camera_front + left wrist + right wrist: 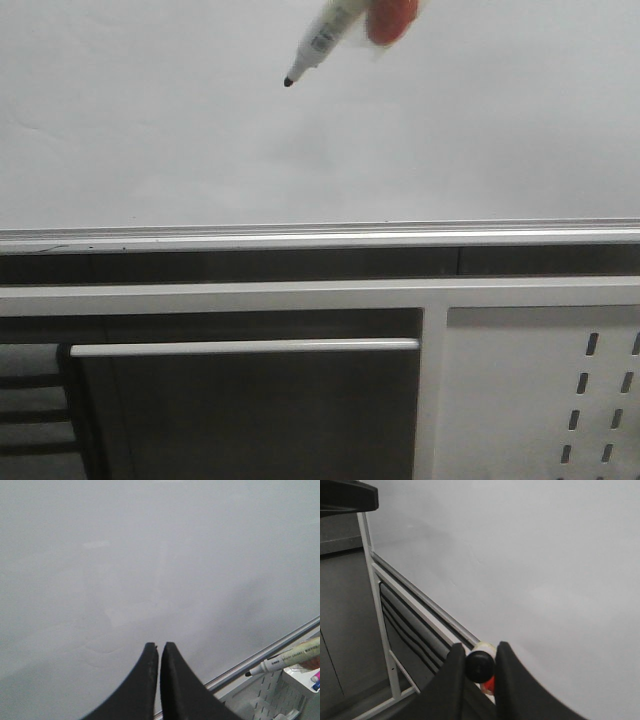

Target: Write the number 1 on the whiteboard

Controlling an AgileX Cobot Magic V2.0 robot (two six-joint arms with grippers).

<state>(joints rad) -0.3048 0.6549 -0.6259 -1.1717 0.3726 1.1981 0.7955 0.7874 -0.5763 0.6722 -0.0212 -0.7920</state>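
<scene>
The whiteboard [200,140] fills the upper front view, pale grey, with a silver bottom rail [320,235]. No number 1 shows on it. A white marker [318,42] with a black tip slants in from the top, its tip close to the board; touching or not, I cannot tell. An orange piece [390,20] sits on its barrel. My right gripper [480,650] is shut on the marker [480,666], seen from its black rear end. My left gripper [159,645] is shut and empty in front of the whiteboard [150,555]. The marker [290,657] also shows in the left wrist view.
Below the rail is a white frame with a slotted white panel [540,400] at the right and a dark panel with a silver handle bar [245,347] at the left. White frame bars [380,605] run beside the board.
</scene>
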